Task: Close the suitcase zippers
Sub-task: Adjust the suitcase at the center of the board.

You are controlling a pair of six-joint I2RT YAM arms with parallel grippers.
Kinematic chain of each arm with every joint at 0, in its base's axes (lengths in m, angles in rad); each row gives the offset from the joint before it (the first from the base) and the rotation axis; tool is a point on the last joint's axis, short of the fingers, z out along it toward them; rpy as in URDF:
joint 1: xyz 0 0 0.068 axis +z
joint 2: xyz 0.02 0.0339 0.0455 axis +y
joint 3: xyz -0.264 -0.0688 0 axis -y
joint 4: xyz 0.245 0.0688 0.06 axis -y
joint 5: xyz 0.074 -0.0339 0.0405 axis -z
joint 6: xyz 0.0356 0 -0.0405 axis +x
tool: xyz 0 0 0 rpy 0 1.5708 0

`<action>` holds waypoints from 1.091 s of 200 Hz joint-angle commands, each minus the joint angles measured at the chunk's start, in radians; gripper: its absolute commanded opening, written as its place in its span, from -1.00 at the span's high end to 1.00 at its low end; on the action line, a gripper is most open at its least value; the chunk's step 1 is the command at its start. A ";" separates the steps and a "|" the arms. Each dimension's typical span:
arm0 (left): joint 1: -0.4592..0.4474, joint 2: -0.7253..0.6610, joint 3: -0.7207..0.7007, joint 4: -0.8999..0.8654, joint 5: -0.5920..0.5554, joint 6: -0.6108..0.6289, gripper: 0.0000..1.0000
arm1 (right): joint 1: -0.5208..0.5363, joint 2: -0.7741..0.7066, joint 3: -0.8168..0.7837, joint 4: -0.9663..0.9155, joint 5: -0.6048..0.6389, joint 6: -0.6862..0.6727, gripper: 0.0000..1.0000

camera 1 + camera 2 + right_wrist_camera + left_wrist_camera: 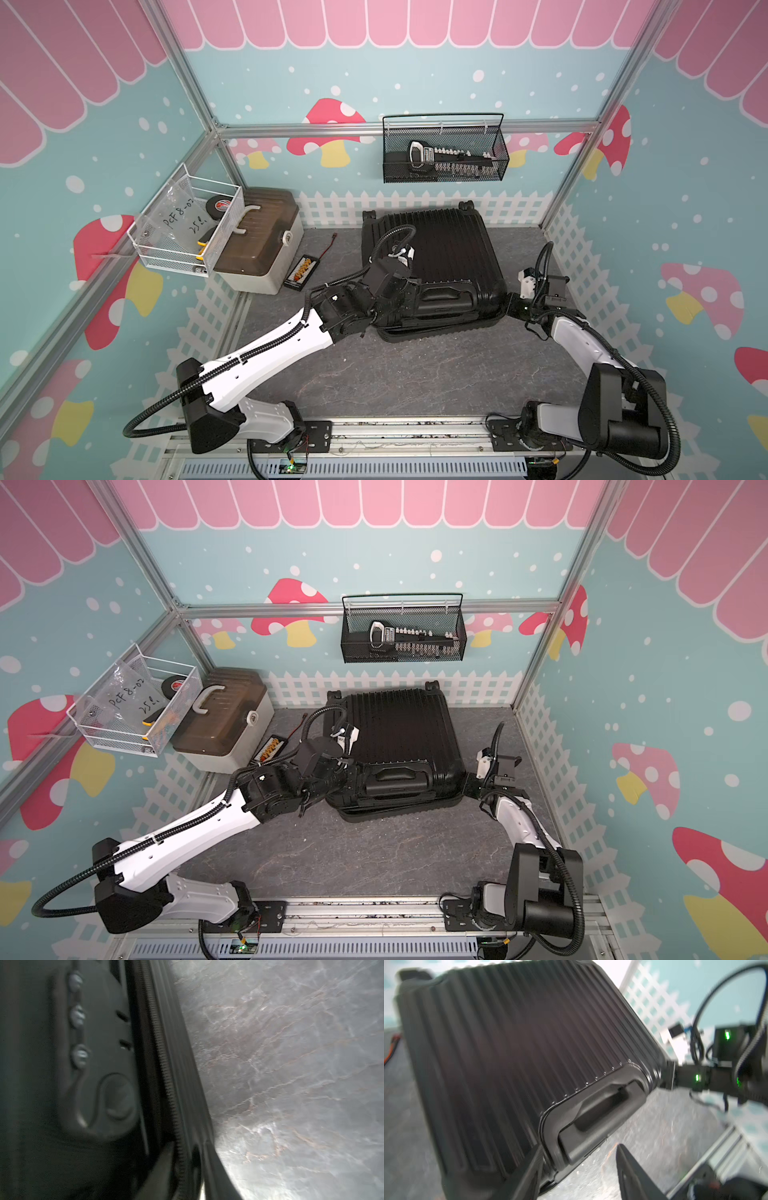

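Landmark for everything below: the small black ribbed hard-shell suitcase [449,241], lying flat on the grey stone-pattern tabletop [415,374], with its recessed handle [440,297] on the side toward our base.

Left of the suitcase: beige box with brown translucent lid [257,245], well apart, not our concern.

Suitcase's near-left corner: left gripper [577,1155]. The left wrist view shows its fingers spread. One finger [529,1167] hovers above the suitcase's corner and the other is over bare table. We see nothing pinched, so we call it released.

Along the suitcase's near edge: the thin black zipper track [166,1068] follows the seam between the two shells. Its long axis there runs left-right, from one gripper to the other. In both top views the lower shell peeks out under the upper one, so we judge the seam not zipped yet.

Suitcase's near-right corner: right gripper [510,300], touching or just beside the corner. We can't tell whether its jaws are clamped or apart. It's black on black from above, and its own camera sits too close.

View differences: only the right wrist view resolves the zipper teeth, plus three small lock dials [78,1016] beside them. No pull shows in any view. The top views give the layout, and the left wrist view gives the handle.

Our read: the right gripper is nearer the track. The next move turns on finding the pull along that seam.
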 commanded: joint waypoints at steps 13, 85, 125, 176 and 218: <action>-0.054 -0.025 -0.024 -0.012 -0.146 -0.397 -0.16 | 0.066 -0.067 -0.066 -0.023 0.023 0.056 0.83; 0.013 0.107 0.086 -0.320 -0.067 -0.749 -0.45 | 0.284 -0.332 -0.232 -0.004 0.175 0.326 1.00; 0.069 0.134 0.073 -0.386 0.065 -0.898 -0.50 | 0.463 -0.453 -0.292 -0.002 0.333 0.473 1.00; 0.068 0.178 0.056 -0.419 0.165 -0.973 -0.55 | 0.606 -0.367 -0.258 0.038 0.431 0.499 1.00; 0.067 0.190 0.056 -0.483 0.109 -1.013 -0.51 | 0.704 -0.293 -0.215 0.090 0.475 0.511 1.00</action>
